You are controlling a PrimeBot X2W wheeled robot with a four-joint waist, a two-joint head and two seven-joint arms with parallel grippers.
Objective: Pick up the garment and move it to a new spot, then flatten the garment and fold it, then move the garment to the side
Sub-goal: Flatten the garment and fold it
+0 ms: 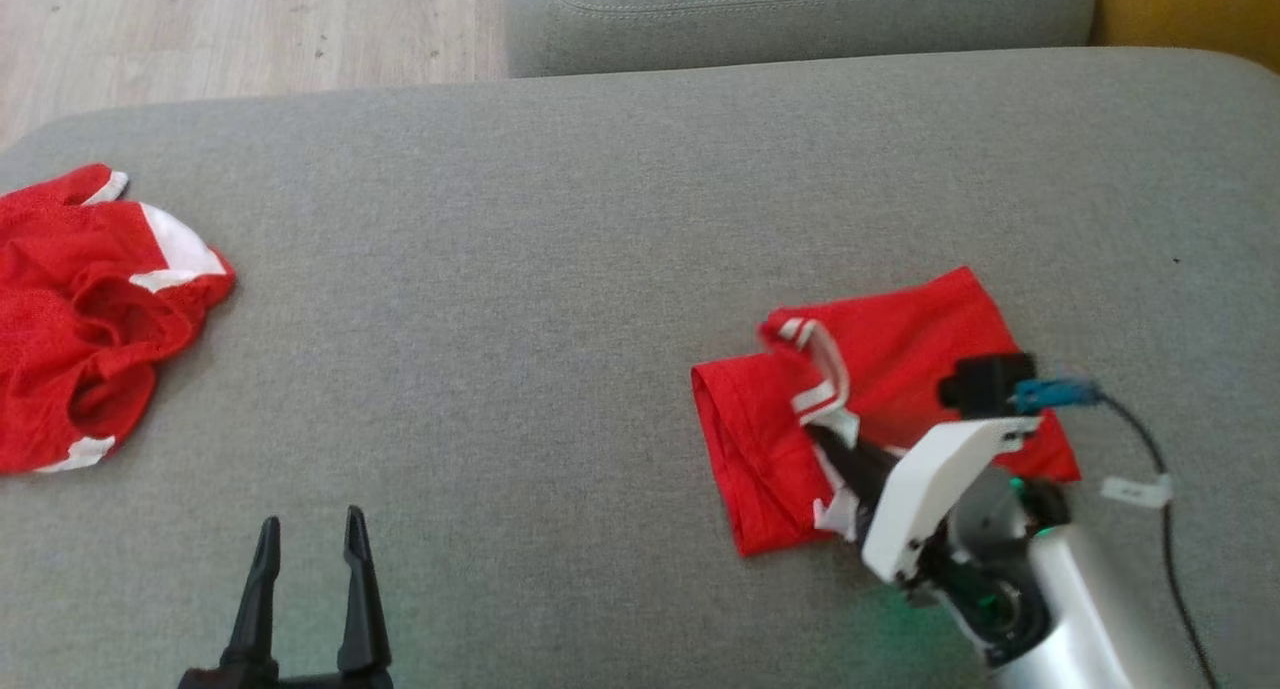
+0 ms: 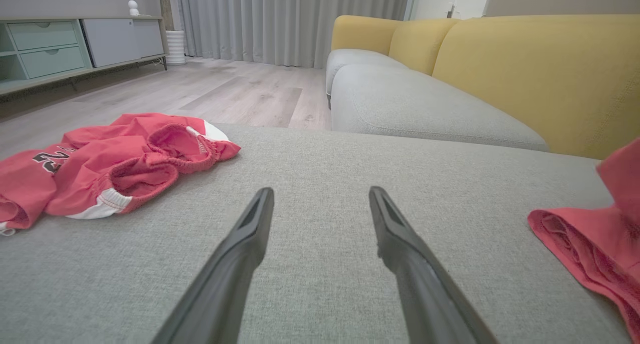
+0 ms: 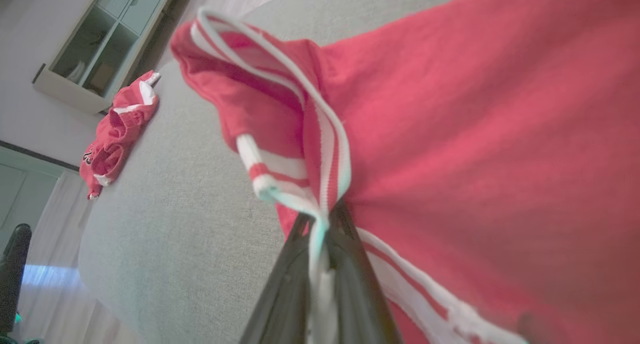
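Pinching the white-striped trim of the folded red garment (image 1: 900, 339) with the right jaws, clamped tight on it, at the near right of the grey cushion (image 1: 560, 219). Holding the left jaws spread wide, empty, over the cushion's near left. Lying crumpled at its left edge: red shorts (image 1: 80, 309).

The garment (image 1: 900, 369) is red cloth with white striped trim, folded over into a rough rectangle. It lies slightly askew on the grey sofa cushion (image 1: 560, 319), at the lower right of centre in the head view. Its rounded fold faces the frame's left. One trimmed edge is lifted off the top layer in a loop, pinched between the closed fingers of the right gripper (image 3: 320, 215).
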